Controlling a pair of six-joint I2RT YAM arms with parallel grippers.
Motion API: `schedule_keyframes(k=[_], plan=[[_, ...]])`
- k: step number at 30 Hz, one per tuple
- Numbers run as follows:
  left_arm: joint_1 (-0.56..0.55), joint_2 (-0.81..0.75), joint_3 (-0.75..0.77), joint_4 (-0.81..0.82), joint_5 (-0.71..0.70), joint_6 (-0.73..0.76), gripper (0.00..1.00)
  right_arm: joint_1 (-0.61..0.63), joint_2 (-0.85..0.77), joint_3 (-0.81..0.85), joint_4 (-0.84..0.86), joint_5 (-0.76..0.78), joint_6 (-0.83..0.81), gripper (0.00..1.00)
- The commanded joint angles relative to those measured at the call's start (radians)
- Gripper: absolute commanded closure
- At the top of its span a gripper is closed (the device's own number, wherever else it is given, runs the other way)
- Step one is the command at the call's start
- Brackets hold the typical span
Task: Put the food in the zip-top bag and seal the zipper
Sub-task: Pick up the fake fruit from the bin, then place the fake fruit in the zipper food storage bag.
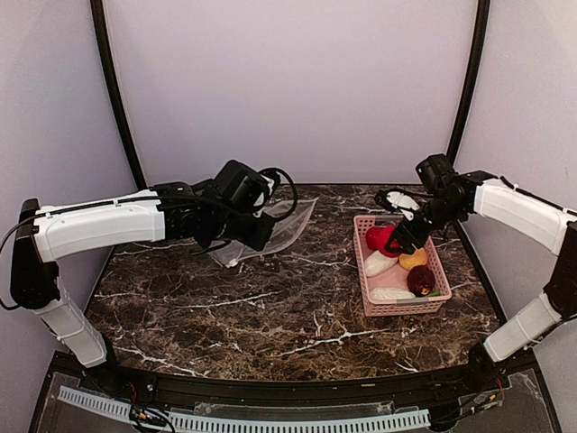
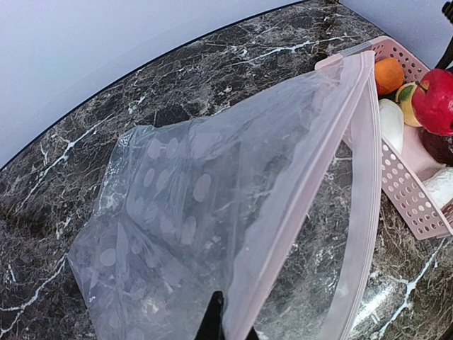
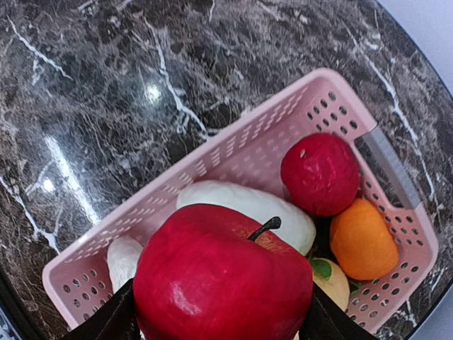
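Observation:
My left gripper (image 2: 230,322) is shut on the near edge of the clear zip-top bag (image 2: 184,198), beside its pale pink zipper (image 2: 311,184). The bag's mouth gapes toward the basket; nothing shows inside it. The bag (image 1: 290,225) is held up over the table's back middle. My right gripper (image 3: 223,312) is shut on a red toy apple (image 3: 223,280), held over the other food in the pink basket (image 3: 233,152). Below it lie a second red ball (image 3: 320,173), an orange (image 3: 362,241), a yellow piece (image 3: 329,280), two white pieces (image 3: 248,205) and a dark maroon piece (image 1: 421,280).
The pink lattice basket (image 1: 401,308) stands on the right of the marble table (image 1: 270,307), its long side running front to back. The left arm (image 1: 108,225) reaches across the back left. Curved walls close the back and sides.

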Motion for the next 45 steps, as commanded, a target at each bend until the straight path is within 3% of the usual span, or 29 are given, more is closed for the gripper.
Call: schedule_keyframes(k=[1, 7, 16, 26, 38, 45], plan=[[-0.004, 0.007, 0.038, 0.033, 0.007, -0.017, 0.99, 0.009, -0.047, 0.112, -0.029, -0.149, 0.012, 0.49], [-0.004, 0.036, 0.063, 0.09, 0.018, -0.067, 0.99, 0.009, -0.078, 0.234, 0.002, -0.334, 0.039, 0.5], [-0.004, 0.085, 0.111, 0.192, 0.064, -0.136, 0.99, 0.02, -0.079, 0.298, 0.174, -0.628, 0.224, 0.52], [-0.004, 0.096, 0.116, 0.342, 0.113, -0.23, 0.99, 0.079, -0.013, 0.333, 0.345, -0.769, 0.369, 0.54], [-0.004, 0.072, 0.078, 0.446, 0.179, -0.34, 0.99, 0.116, 0.108, 0.33, 0.517, -0.854, 0.541, 0.55], [-0.004, 0.068, 0.073, 0.491, 0.197, -0.377, 0.99, 0.119, 0.13, 0.32, 0.525, -0.72, 0.593, 0.53]])
